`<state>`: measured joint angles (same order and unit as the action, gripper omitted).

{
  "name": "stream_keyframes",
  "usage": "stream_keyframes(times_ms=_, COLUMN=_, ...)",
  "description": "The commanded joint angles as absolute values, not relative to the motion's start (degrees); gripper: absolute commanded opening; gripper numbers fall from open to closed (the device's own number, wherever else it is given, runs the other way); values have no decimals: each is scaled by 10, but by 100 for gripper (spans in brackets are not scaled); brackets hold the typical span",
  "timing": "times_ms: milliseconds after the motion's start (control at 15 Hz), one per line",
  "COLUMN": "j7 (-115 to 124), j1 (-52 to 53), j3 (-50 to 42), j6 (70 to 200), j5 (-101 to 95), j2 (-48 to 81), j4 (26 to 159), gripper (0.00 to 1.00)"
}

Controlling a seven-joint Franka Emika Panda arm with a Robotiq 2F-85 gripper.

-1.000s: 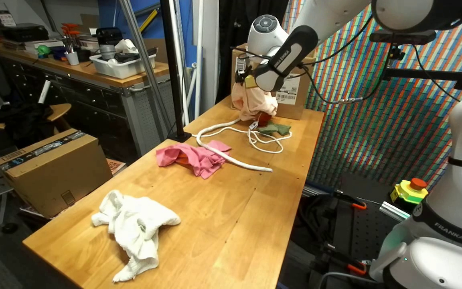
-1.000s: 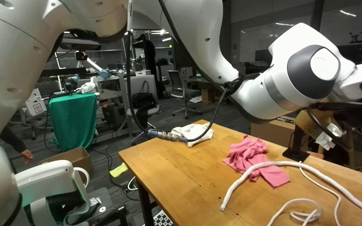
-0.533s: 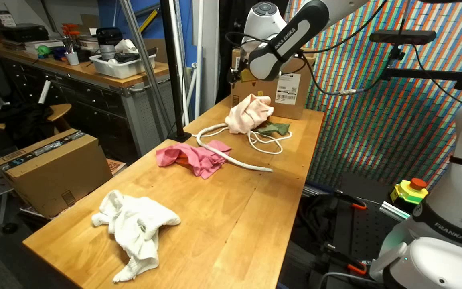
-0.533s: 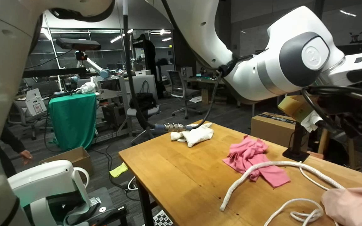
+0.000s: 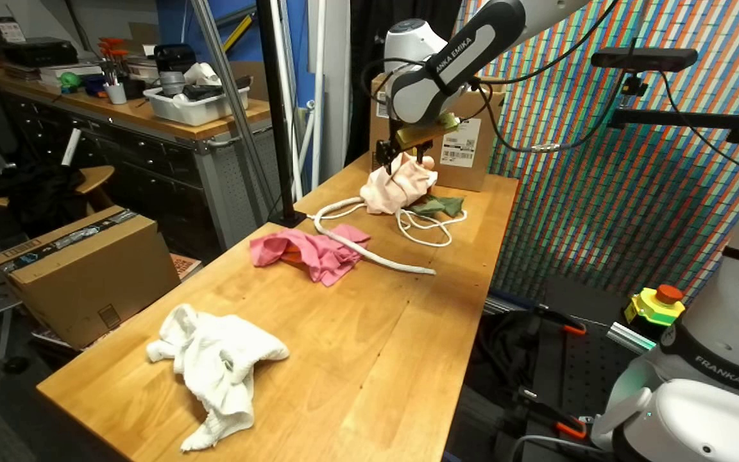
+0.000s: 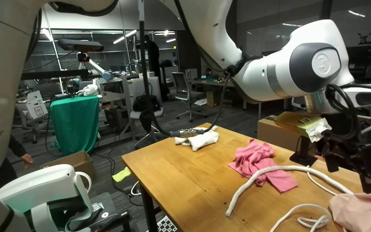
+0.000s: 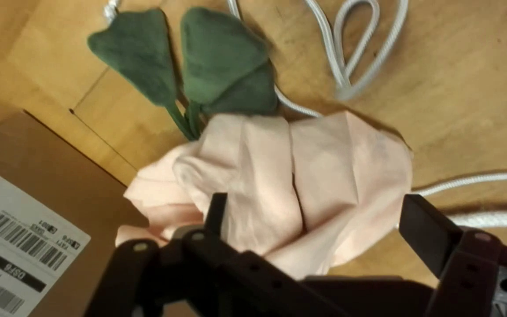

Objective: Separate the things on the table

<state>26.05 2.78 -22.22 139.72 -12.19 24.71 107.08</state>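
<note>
The peach cloth (image 5: 398,191) lies bunched at the far end of the wooden table; it also shows in an exterior view (image 6: 362,212) and in the wrist view (image 7: 262,176). My gripper (image 5: 404,165) is open just above it, fingers pointing down. In the wrist view, the gripper (image 7: 315,213) has its fingers wide apart over the cloth, with nothing clearly held. Green leaf-shaped pieces (image 7: 227,61) stick out beside the cloth. A pink cloth (image 5: 328,253) lies mid-table, partly under a white rope (image 5: 401,264). A white cloth (image 5: 219,366) lies at the table's opposite end.
A cardboard box (image 5: 462,144) stands behind the peach cloth, close to the gripper. A black post (image 5: 287,218) stands at the table edge. A thin white cord (image 5: 430,242) loops beside the peach cloth. Something orange (image 5: 292,255) shows at the pink cloth.
The peach cloth hung at the gripper, was let go and now lies lower on the table, hiding a red thing seen before. My gripper rose, then tilted downward over the cloth.
</note>
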Motion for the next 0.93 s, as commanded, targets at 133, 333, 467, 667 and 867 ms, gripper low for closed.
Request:
stream_keyframes(times_ms=133, j7=181, j1=-45, j3=-175, j6=1301, j5=-113, j2=250, j4=1069, gripper=100)
stream_keyframes(times_ms=333, j7=163, j1=-70, j3=-165, j6=1283, j5=-106, j2=262, j4=1066, gripper=100)
stream_keyframes(times_ms=467, j7=149, j1=-84, j3=-159, j6=1274, j5=-100, j2=271, j4=1063, gripper=100)
stream_keyframes(times_ms=667, j7=122, j1=-102, j3=-146, j6=1272, j5=-86, j2=287, j4=1060, gripper=100)
stream_keyframes(times_ms=867, j7=87, j1=-118, j3=-135, j6=1277, j5=-68, j2=305, j4=1056, gripper=100)
